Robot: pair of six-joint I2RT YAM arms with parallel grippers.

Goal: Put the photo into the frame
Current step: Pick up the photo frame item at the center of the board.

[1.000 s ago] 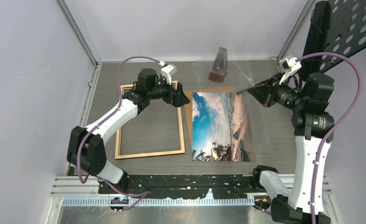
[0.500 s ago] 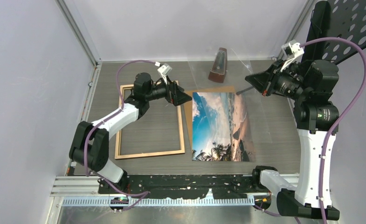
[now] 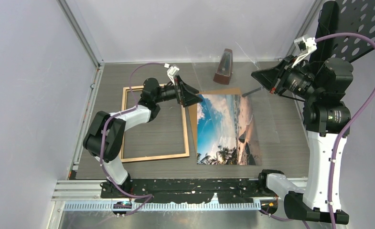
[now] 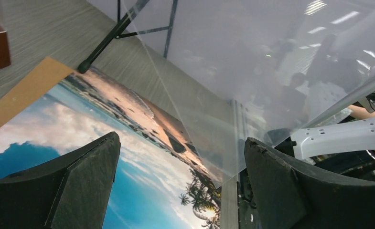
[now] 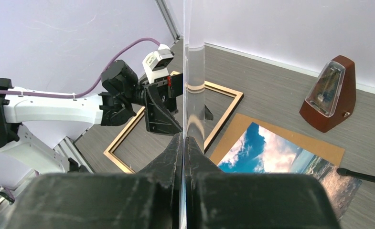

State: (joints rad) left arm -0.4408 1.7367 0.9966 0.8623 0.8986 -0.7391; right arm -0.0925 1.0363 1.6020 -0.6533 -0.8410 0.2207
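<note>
- Grey wood-grain table (image 3: 281,143): the thin, light-wood rectangular frame (image 3: 152,156) lies empty, back up.
- Glossy beach photo (image 3: 223,129) sits just right of the frame on a brown hardboard sheet (image 3: 193,124), not yet loaded.
- My right gripper (image 5: 184,143) pinches the clear pane (image 5: 193,71), raised right of the frame.
- My left gripper (image 3: 187,94) hangs wide open by the frame's far right corner, holding nothing.

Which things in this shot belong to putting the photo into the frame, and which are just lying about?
Belong to the job:
- glossy beach photo print
- thin light-wood rectangular frame
- clear pane, gripped by the shut right tool
- brown hardboard backing sheet under the photo

Just lying about:
- brown wooden pyramid metronome
- black perforated metal stand
</note>
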